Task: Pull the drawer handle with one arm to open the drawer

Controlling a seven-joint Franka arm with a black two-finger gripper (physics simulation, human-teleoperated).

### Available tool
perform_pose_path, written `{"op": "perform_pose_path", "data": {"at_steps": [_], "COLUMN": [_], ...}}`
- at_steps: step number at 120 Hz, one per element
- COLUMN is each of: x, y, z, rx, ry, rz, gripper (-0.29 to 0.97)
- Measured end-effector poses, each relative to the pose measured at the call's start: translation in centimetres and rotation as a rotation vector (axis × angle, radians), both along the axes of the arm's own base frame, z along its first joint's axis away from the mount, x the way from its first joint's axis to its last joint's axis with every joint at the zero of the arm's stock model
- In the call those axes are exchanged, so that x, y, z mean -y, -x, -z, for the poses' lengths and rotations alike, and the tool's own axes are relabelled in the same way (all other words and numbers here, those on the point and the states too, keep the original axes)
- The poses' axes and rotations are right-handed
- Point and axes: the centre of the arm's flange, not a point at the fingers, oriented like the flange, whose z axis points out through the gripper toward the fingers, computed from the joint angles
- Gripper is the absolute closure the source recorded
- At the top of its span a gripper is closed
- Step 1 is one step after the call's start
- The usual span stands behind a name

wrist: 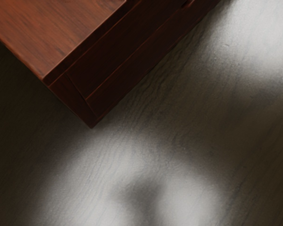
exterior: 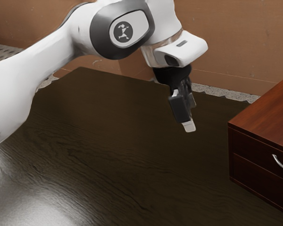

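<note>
A dark red wooden drawer cabinet [exterior: 262, 113] stands at the exterior view's right edge, with two drawer fronts. A curved metal handle [exterior: 281, 165] sits on the upper drawer front [exterior: 259, 150], which lies flush with the cabinet face. My gripper [exterior: 187, 123] hangs above the table, pointing down and toward the cabinet, well short of it and above the handle's height, with nothing in it. In the wrist view the cabinet's top [wrist: 52, 33] and its drawer fronts [wrist: 127, 61] lie ahead of the hand.
The dark wood-grain table [exterior: 108, 155] spreads between the arm and the cabinet. A brown wall [exterior: 240, 37] runs behind. A grey patterned floor shows at the exterior view's far left.
</note>
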Motion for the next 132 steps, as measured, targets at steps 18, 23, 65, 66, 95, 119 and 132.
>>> {"op": "perform_pose_path", "data": {"at_steps": [18,23,65,66,95,119,132], "x": [5.1,6.7,15.5,15.5,15.5,16.2,16.4], "y": [-0.7,-0.4,0.2,0.2,2.4,3.8,3.8], "z": [2.5,2.4,4.6,4.6,2.8,4.8,5.9], "rx": [0.058,0.081,0.232,0.235,0.281,0.255,0.254], "ry": [-0.044,-0.052,-0.168,-0.168,-0.173,-0.187,-0.196], "rz": [0.239,0.303,0.568,0.568,0.613,0.652,0.662], "gripper": [0.0,0.0,0.0,0.0,0.0,0.0,0.0]}}
